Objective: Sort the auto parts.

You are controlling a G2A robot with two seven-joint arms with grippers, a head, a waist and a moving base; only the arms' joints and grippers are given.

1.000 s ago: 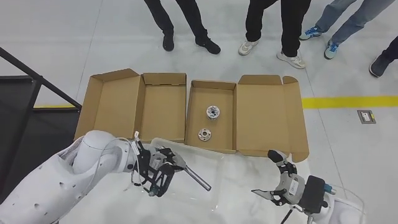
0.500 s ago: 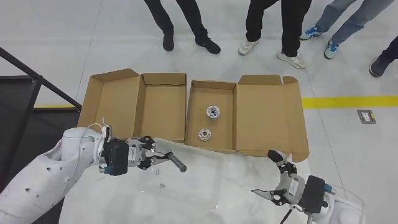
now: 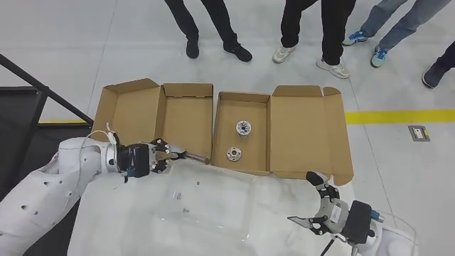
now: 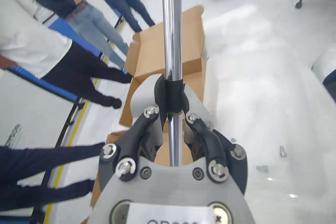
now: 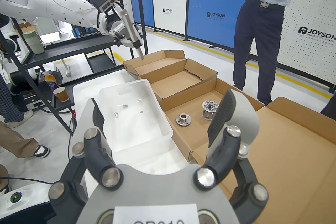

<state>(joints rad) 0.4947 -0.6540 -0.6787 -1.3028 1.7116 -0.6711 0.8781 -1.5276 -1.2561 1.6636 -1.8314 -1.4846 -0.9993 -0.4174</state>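
pinching a metal rod point(image 3: 190, 158), the left gripper point(image 3: 168, 158) is hovering at the nine o'clock box point(image 3: 186, 117), likely releasing next; right gripper point(image 3: 304, 200) is sitting spread.

Dark logo print is carried by the blue partition panel point(image 5: 215, 15) behind the cardboard boxes point(image 5: 183, 78), and dark logo print by the white pegboard wall point(image 5: 315, 33) farther along. A white label point(image 4: 170, 217) with dark, only partly readable characters is fixed on the base of the left gripper point(image 4: 170, 96). A like label point(image 5: 156, 214) is fixed on the base of the right gripper point(image 5: 162, 109).
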